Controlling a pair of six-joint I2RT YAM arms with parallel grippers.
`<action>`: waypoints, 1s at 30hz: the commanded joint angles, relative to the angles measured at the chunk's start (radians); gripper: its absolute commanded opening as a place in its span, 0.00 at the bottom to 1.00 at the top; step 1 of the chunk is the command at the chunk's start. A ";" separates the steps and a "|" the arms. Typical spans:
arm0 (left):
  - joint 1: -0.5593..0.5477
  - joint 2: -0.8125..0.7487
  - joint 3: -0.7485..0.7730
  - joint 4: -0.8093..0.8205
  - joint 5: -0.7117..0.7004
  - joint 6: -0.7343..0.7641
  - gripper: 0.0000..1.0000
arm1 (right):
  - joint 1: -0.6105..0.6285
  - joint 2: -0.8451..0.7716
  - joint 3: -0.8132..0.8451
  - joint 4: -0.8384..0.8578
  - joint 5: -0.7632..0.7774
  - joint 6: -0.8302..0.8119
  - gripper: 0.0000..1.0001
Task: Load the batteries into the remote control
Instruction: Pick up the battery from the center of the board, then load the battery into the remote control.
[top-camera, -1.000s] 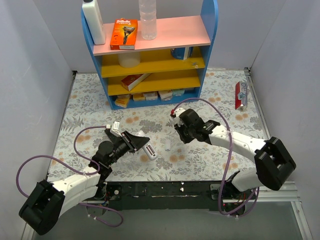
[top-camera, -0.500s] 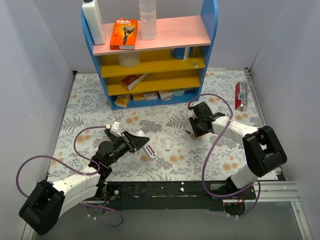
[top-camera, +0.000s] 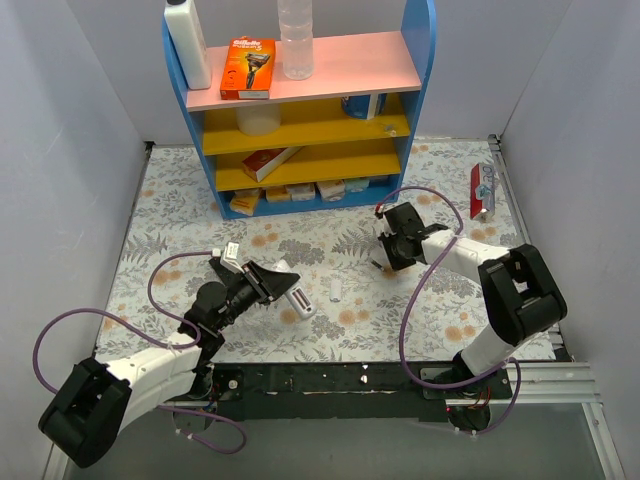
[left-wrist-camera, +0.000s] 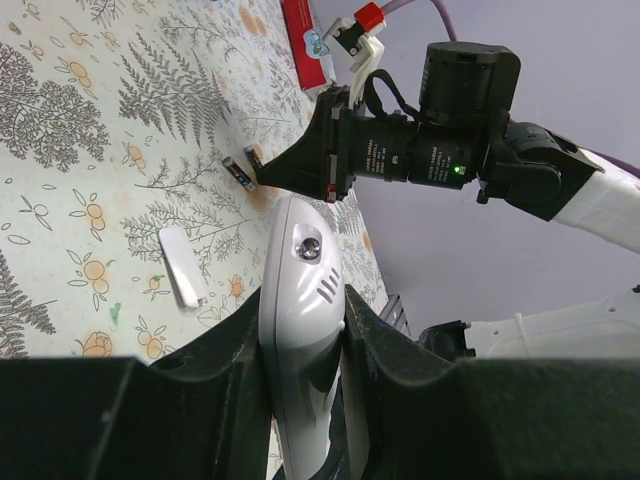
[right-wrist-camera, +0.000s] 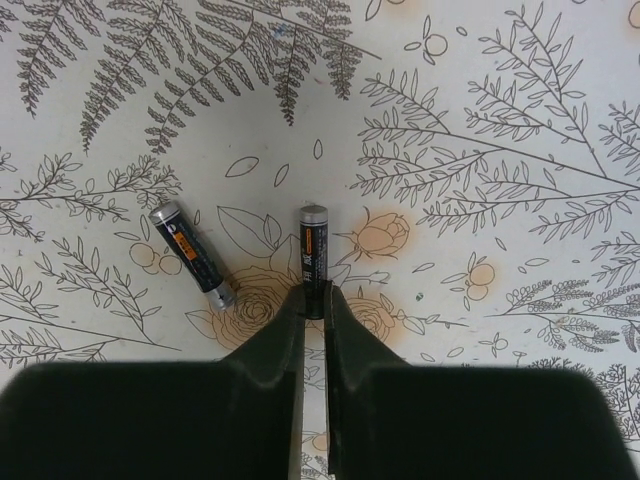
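Here, in the right wrist view, we see the right gripper (right-wrist-camera: 313, 305) pinching the lower end of one dark battery (right-wrist-camera: 313, 250) at bottom centre of the frame. The battery lies on the floral counter (right-wrist-camera: 500, 120) with its silvery cap pointing toward the top edge. A second battery (right-wrist-camera: 189, 257) lies loose just to the left of it, slanted and not touching the first. In the overhead view the pair sits right of centre (too small there for us to make out any detail). The left gripper (left-wrist-camera: 302, 335) is clamped on the white remote control (left-wrist-camera: 298, 265), which rises from the bottom of the left wrist view between the two dark fingers. In the overhead view the remote is at lower left of centre. A small white strip (left-wrist-camera: 181, 280) lies flat on the counter between the remote and the batteries. A blue shelf unit (top-camera: 422, 60) fills the top of the overhead frame.
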 joint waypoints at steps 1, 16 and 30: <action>-0.003 0.004 -0.071 0.056 0.006 -0.009 0.00 | -0.001 0.015 0.011 -0.006 -0.023 -0.010 0.07; -0.003 0.126 -0.115 0.304 -0.035 -0.073 0.00 | 0.228 -0.285 0.109 -0.117 -0.114 0.007 0.01; -0.003 0.260 -0.135 0.449 -0.109 -0.130 0.00 | 0.588 -0.224 0.335 -0.245 -0.114 0.070 0.01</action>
